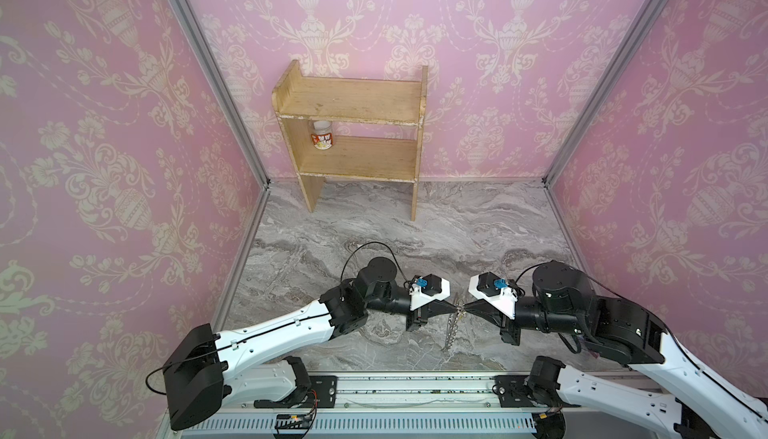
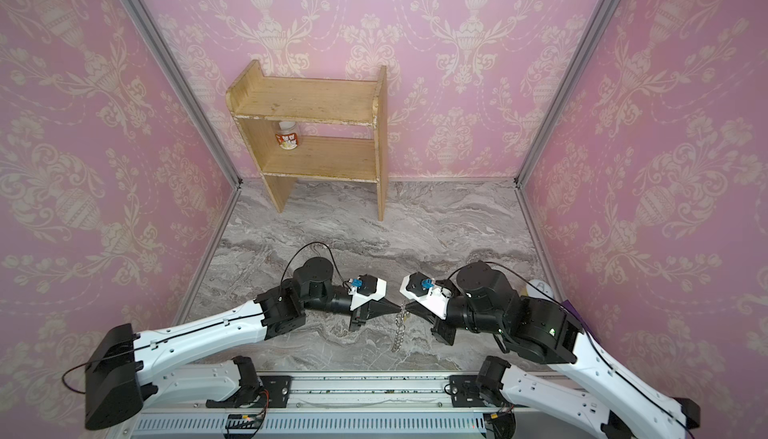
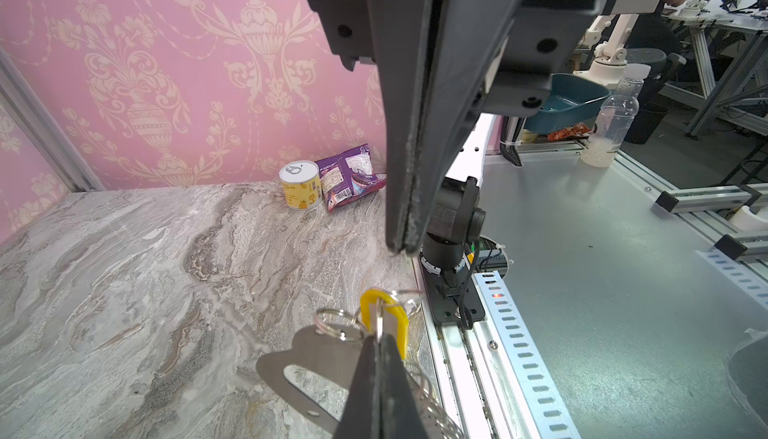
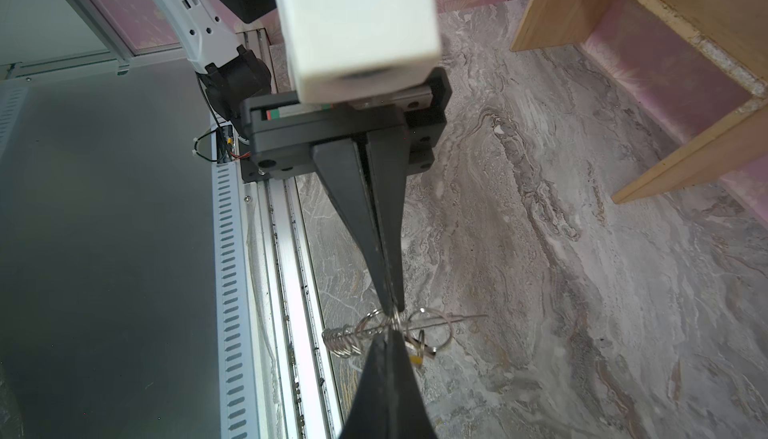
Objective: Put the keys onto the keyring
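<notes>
Pinching the keyring [image 1: 451,333] tight in the left gripper [image 1: 453,311] jaws, edge-on over the front-middle worktop [image 1: 374,229]. Looks like the yellow key [image 3: 392,320] already hanging among the rings; no sign of the black key, so probably half done. At the right gripper [image 1: 465,308], jaws closed too, tip beside the rings, hold unclear.

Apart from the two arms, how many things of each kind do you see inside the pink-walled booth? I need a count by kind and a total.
Wooden shelf: 1
Food items (jar, can, snack packet): 3
Keyring: 1
Yellow key tag: 1
Total: 6
</notes>
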### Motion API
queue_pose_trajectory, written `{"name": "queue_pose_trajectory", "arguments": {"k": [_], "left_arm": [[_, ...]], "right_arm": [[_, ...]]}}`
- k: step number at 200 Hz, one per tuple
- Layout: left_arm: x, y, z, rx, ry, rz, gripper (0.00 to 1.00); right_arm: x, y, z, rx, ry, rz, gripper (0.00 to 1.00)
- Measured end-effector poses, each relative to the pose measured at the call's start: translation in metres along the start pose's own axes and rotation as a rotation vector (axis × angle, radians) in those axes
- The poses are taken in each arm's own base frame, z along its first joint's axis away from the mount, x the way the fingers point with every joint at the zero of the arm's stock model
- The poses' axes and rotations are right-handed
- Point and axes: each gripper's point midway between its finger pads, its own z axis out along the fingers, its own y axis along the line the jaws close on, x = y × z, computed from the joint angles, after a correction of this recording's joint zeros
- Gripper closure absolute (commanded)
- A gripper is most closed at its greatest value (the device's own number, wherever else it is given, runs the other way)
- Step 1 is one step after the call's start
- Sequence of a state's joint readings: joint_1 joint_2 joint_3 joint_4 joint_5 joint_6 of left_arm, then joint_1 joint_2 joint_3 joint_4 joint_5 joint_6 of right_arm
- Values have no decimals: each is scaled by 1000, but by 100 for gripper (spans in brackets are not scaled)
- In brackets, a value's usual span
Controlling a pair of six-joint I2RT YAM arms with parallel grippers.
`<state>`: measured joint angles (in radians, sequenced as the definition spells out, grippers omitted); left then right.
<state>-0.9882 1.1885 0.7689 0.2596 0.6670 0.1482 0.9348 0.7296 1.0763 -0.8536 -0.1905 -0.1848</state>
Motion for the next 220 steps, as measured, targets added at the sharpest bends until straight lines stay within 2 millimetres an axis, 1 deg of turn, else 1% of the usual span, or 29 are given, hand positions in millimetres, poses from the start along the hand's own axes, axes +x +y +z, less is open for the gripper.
{"name": "queue_pose_trajectory", "arguments": {"k": [32, 41, 69, 92, 136, 165, 186, 209, 220], "left_arm": [[-6, 1, 0, -2, -11, 8, 100], [-7, 1, 0, -2, -13, 10, 100], [-10, 4, -1, -9, -21, 13, 100], [-11, 7, -1, -15, -23, 6, 100], [-15, 12, 1, -24, -26, -6, 100], [-18, 13, 1, -26, -33, -16, 100], [-18, 13, 1, -26, -33, -20, 100], [-18, 13, 1, -26, -32, -23, 100], [-18, 13, 1, -25, -31, -25, 100]], "right_arm": [[-1, -1, -3, 8, -10, -1, 100], [-1, 0, -5, 10, -18, 1, 89], [3, 1, -9, 14, -33, 23, 71], [9, 0, -6, 25, -34, 26, 64], [20, -3, 4, 59, -27, 5, 56], [17, -5, 5, 99, -45, -28, 60], [14, -7, 5, 130, -54, -59, 66], [11, -10, 4, 158, -61, -88, 79], [10, -12, 4, 174, -61, -91, 84]]}}
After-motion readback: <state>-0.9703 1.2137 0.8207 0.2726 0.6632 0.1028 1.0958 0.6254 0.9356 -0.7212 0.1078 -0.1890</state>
